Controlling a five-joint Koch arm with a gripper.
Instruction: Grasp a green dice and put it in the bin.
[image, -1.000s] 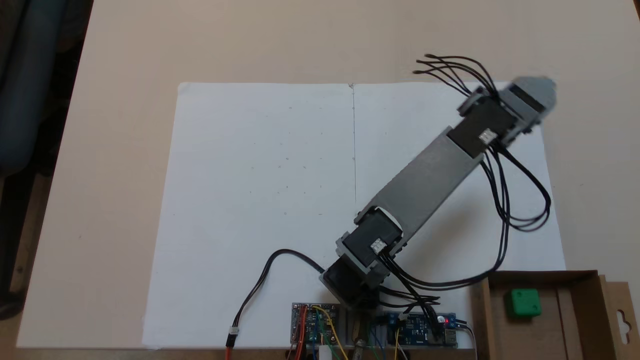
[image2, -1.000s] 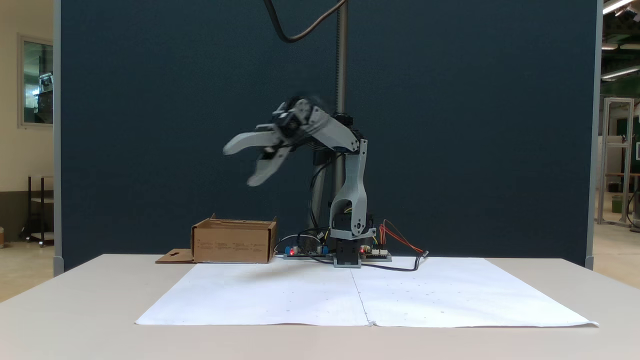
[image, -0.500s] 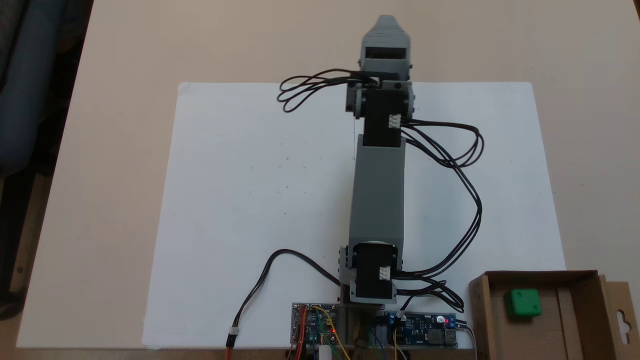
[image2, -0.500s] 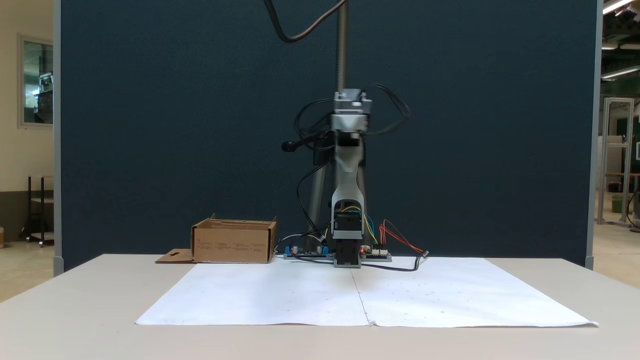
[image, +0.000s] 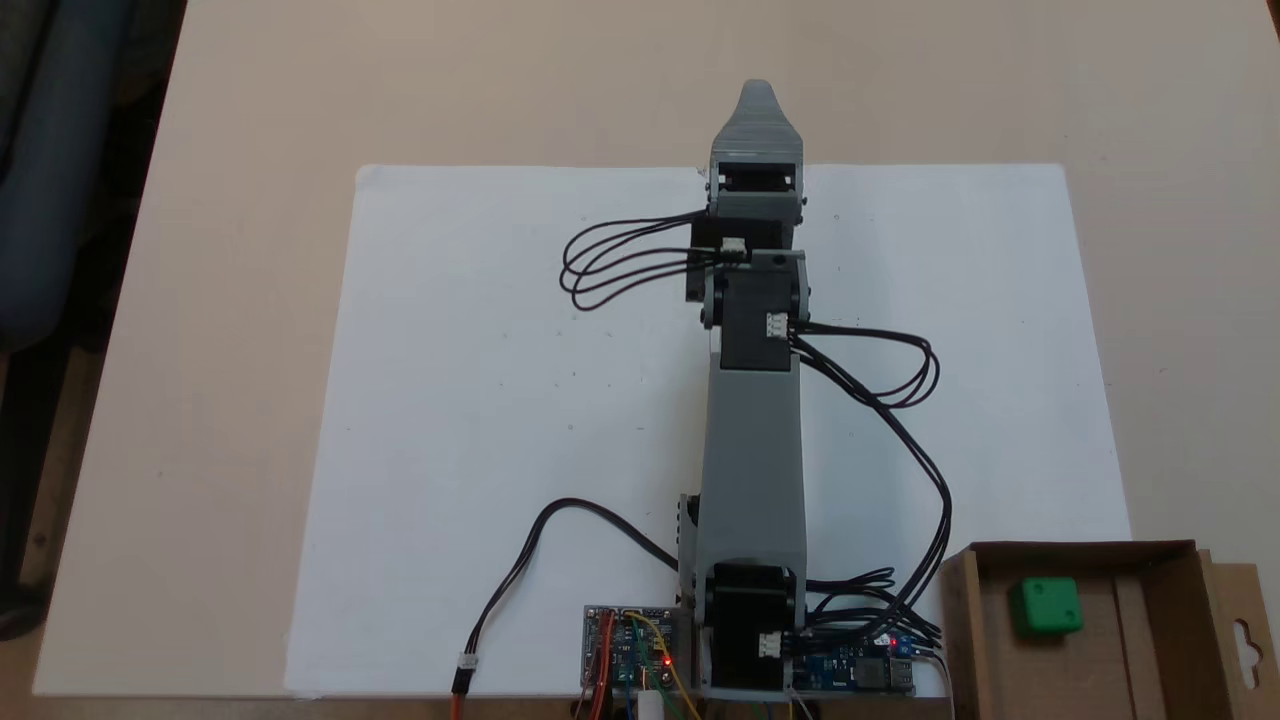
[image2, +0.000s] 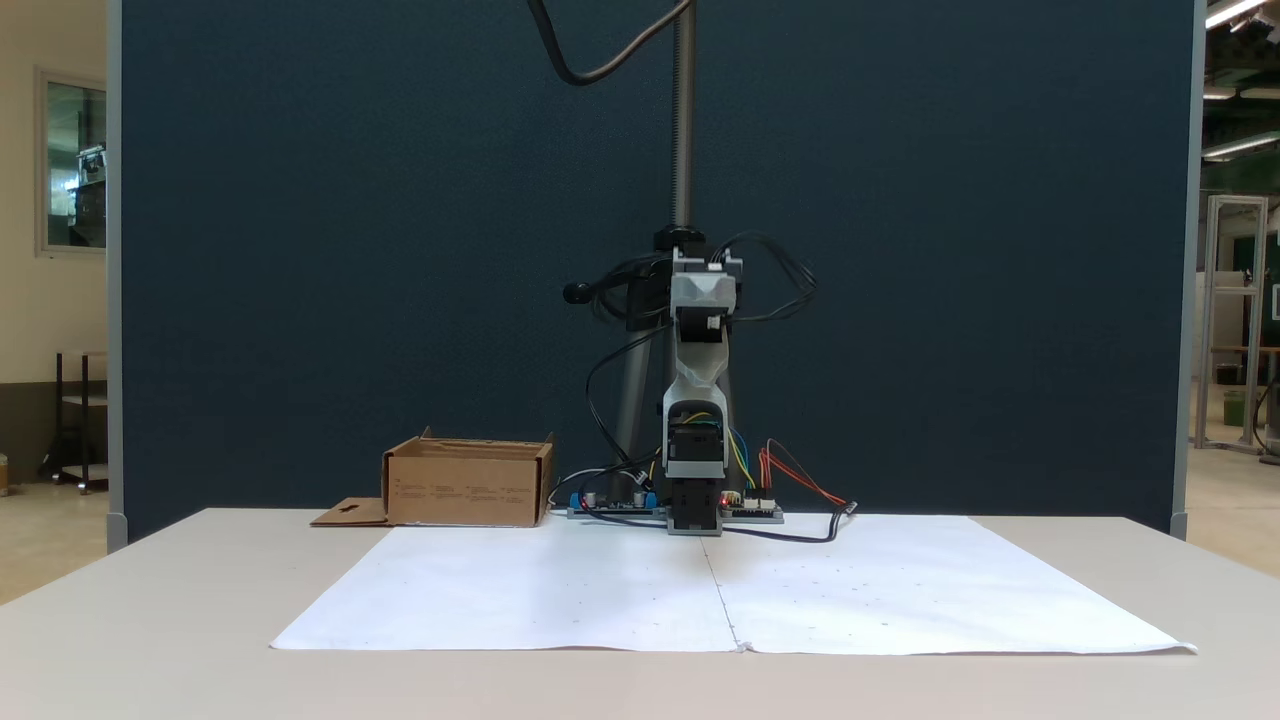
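Observation:
The green dice (image: 1046, 606) lies inside the bin (image: 1160, 640), a shallow cardboard box at the lower right of the top-down fixed view. In the front fixed view the bin (image2: 465, 487) stands left of the arm's base, and its walls hide what is inside. The arm reaches straight out over the middle of the paper, far from the bin. My gripper (image: 757, 100) hangs above the paper's far edge and holds nothing visible. From the front the gripper (image2: 704, 298) points at the camera. Its jaws lie one over the other, so no gap can be read.
A large white paper sheet (image: 500, 400) covers the table's middle. Circuit boards (image: 630, 650) and loose black cables (image: 905, 400) sit around the arm's base. A metal pole (image2: 683, 120) rises behind the arm, in front of a dark blue partition.
The arm swung from the right side of the top-down view to the paper's centre line, then drew back and sank a little. The dice stayed in the bin.

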